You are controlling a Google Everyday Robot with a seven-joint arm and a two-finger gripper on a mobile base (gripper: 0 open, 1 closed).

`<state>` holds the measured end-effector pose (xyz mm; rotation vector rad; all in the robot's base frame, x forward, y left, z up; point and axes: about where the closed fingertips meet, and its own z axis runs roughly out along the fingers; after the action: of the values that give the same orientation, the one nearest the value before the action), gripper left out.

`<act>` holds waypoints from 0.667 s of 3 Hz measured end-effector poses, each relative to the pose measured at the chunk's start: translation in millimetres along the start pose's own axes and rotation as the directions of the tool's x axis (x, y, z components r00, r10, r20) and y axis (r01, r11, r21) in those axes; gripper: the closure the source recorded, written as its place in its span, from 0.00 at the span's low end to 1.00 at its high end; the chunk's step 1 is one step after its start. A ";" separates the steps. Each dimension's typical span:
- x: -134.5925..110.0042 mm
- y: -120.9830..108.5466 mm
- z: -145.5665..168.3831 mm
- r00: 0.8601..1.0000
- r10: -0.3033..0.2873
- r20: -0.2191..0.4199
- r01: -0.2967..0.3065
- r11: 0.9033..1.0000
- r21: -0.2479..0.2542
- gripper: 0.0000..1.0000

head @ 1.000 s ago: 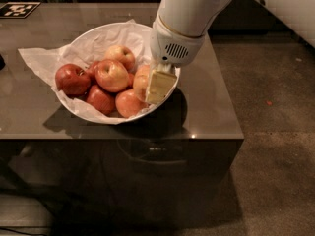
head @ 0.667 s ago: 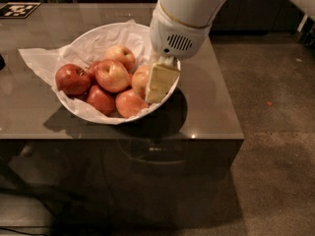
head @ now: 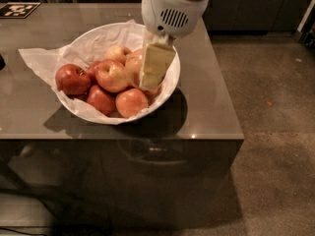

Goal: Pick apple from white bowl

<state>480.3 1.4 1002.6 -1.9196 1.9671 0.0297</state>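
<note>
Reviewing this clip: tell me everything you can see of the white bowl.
The white bowl is wide, round and smooth with a thin rim, upright on the grey table near its front edge. Crumpled white paper lines it and spills out to the picture's left. It holds a pile of apples; the tool reaches into its right side.

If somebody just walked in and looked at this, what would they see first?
Probably the big white robot arm at the top, with its claw down inside the right side of the white bowl, gripping a reddish-orange apple. Next comes the pile of red and yellow apples filling that bowl, which sits on the brown table.
</note>
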 end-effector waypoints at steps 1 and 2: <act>-20.2 -8.3 -18.7 0.999 -0.026 -0.028 0.026 0.999 0.031 1.00; -49.4 -21.5 -44.3 0.998 -0.061 -0.029 0.064 0.994 0.091 1.00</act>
<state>488.9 34.9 1063.2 -1.9300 1.8897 -0.1025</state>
